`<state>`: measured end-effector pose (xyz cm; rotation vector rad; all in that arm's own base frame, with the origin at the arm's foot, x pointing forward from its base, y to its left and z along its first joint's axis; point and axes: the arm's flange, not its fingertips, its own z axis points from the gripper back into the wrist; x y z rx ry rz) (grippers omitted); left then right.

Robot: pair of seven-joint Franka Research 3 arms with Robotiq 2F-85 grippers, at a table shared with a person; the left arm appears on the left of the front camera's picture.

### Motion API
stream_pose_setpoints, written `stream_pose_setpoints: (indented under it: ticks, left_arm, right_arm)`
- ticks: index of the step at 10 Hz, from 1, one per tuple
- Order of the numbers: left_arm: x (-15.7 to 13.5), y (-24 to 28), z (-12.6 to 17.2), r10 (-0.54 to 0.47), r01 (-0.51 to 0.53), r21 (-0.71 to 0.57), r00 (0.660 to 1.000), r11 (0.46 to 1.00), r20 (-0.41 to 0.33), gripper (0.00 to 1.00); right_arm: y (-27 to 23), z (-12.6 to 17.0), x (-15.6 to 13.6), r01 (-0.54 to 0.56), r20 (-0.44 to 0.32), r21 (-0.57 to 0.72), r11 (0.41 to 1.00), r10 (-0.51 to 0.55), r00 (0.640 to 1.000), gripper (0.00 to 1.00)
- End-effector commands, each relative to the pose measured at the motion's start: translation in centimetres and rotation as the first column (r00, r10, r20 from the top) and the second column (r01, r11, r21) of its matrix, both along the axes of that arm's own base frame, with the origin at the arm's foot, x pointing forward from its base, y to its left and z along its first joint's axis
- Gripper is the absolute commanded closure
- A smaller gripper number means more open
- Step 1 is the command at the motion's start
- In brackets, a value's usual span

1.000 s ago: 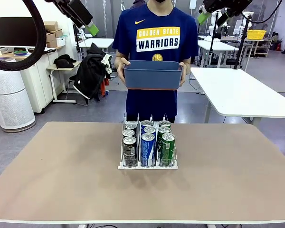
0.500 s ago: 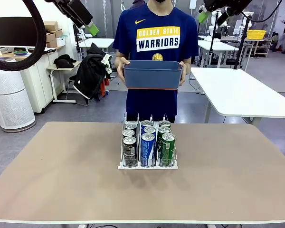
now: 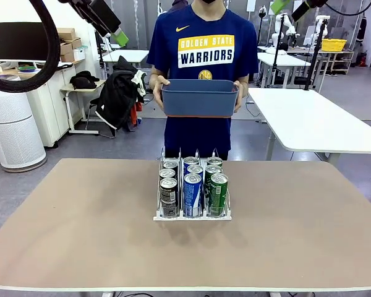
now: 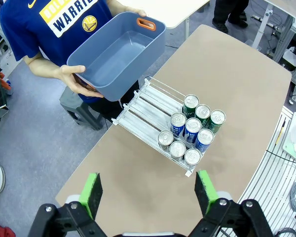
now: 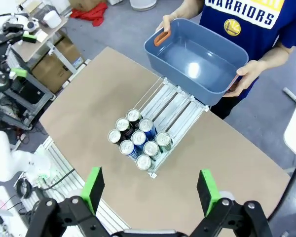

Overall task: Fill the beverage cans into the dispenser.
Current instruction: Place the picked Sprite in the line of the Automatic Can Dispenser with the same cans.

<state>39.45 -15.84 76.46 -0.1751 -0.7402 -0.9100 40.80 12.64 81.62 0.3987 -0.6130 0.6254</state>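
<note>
Several beverage cans (image 3: 192,187) stand in the dispenser (image 3: 159,216) at the table's middle: black/silver ones on the left, blue in the middle, green on the right. They fill its front end (image 4: 191,134), and the rear rails (image 4: 144,110) lie bare. From the right wrist, the cans (image 5: 138,140) sit packed at the rack's near end (image 5: 153,174). My left gripper (image 3: 116,34) hangs open high at the top left, far above the table. My right gripper (image 3: 290,8) is open at the top right edge. Both wrist views show wide open jaws (image 4: 148,192) (image 5: 150,190) holding nothing.
A person at the far side holds an empty blue-grey bin (image 3: 200,97) in both hands at chest height, behind the dispenser. The brown table (image 3: 80,235) is bare around the rack. Other tables and lab furniture stand farther back.
My right gripper has risen toward the top edge of the front view. The person, the bin, the cans and my left gripper have stayed put.
</note>
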Motion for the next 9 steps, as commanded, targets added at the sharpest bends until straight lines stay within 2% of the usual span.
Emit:
stream_pose_setpoints:
  ticks: [1,3,4,9]
  left_arm:
    - [-0.1,0.2,-0.1,0.001,-0.001,-0.001,1.0,1.0,0.0,0.0]
    - [-0.1,0.2,-0.1,0.001,-0.001,-0.001,1.0,1.0,0.0,0.0]
    - [-0.1,0.2,-0.1,0.001,-0.001,-0.001,1.0,1.0,0.0,0.0]
    - [-0.1,0.2,-0.1,0.001,-0.001,-0.001,1.0,1.0,0.0,0.0]
  right_arm:
    - [-0.8,0.6,1.1,-0.035,-0.009,0.016,0.999,0.035,0.999,0.0]
    - [-0.9,0.3,1.7,-0.045,-0.036,-0.011,0.999,0.045,0.998,0.0]
    - [-0.6,0.4,0.4,-0.012,-0.007,-0.001,1.0,0.012,1.0,0.0]
    - [-0.6,0.4,0.4,-0.012,-0.007,-0.001,1.0,0.012,1.0,0.0]
